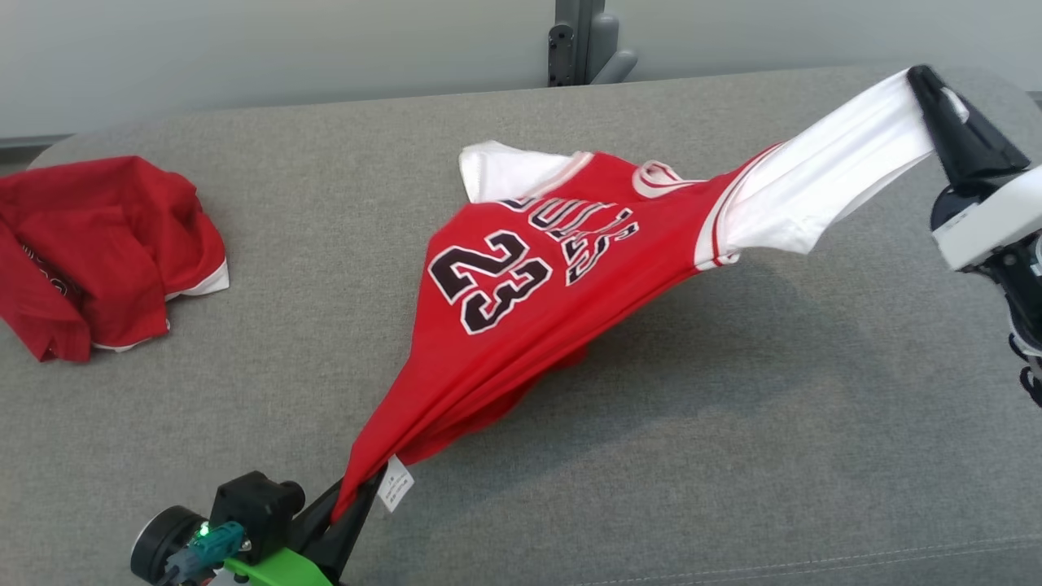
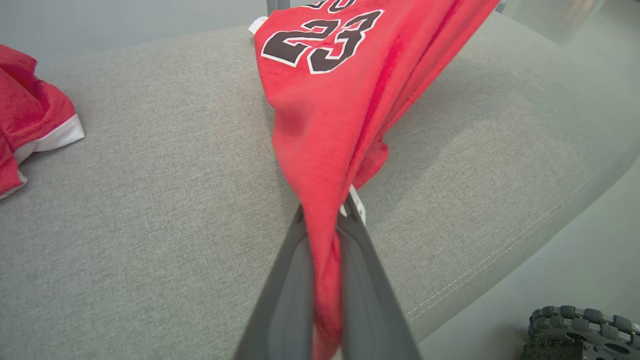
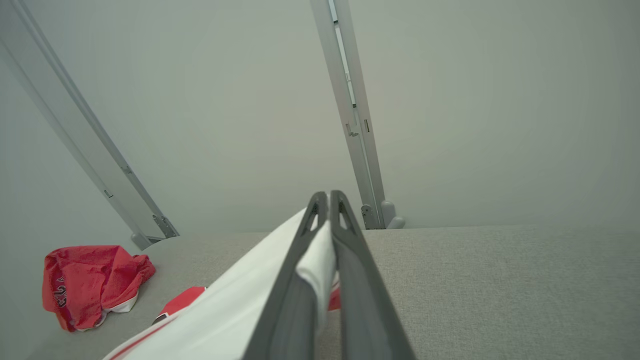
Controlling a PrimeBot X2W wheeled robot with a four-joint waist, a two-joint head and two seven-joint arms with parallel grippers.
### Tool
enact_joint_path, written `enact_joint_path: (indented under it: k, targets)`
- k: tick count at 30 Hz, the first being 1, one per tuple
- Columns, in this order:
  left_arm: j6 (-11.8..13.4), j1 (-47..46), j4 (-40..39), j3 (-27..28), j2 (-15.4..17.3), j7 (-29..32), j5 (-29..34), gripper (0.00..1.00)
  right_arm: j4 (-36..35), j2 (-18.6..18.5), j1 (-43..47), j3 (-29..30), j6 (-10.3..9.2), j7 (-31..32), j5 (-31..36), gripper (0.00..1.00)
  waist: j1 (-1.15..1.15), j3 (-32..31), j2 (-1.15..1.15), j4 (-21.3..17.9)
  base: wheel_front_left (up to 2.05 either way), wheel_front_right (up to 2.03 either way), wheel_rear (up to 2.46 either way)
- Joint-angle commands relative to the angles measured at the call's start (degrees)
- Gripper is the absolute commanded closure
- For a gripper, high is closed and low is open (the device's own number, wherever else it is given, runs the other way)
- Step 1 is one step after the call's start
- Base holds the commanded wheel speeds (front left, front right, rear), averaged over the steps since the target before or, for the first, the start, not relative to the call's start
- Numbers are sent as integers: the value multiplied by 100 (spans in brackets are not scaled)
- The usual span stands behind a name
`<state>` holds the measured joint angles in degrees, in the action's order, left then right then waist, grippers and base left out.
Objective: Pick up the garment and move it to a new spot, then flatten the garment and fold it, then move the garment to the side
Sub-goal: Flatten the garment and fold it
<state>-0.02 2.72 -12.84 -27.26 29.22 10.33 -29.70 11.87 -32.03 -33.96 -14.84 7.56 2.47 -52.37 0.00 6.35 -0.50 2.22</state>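
Soft red jersey with black "23" numerals and white sleeves (image 1: 521, 325), strung taut between my two grippers above the grey woven padded surface (image 1: 733, 423).

My left gripper (image 1: 352, 498) has its dark tapered fingers pressed together on the bunched red hem, with a small white care tag (image 1: 396, 483) hanging just beside them. My right gripper (image 1: 928, 81) pinches the smooth white sleeve, which is drawn into long pleats. The body sags in a stretched wedge over the middle of the surface, and its far white sleeve touches the padding. A crumpled red garment with white trim (image 1: 98, 252) lies well apart at the left.
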Motion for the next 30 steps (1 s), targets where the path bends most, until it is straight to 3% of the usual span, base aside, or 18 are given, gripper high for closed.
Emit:
enact_joint_path:
  k: [1,10,16,22,30]
  targets:
    - [8,106,-38,34,112,70,-66,100,-60,-74,58,142,-14,6,-44,100,0,-185,50,-159,0,0,0]
    - [111,143,-1707,409,729,921,-512,100,-1362,174,362,1539,-15,716,148,100,0,-374,50,-455,0,0,0]
    - [20,-99,-2483,707,1086,1428,-968,100,-1980,477,397,2243,-14,1318,411,100,0,-276,50,-599,0,0,0]
    - [-24,-71,-2693,891,1334,1756,-1427,100,-2333,763,432,2693,-15,1672,610,100,0,-177,50,-720,0,0,0]
    - [-147,-202,-2696,979,1283,1746,-1847,100,-2621,1059,417,2985,-15,1907,813,100,0,348,50,-767,0,0,0]
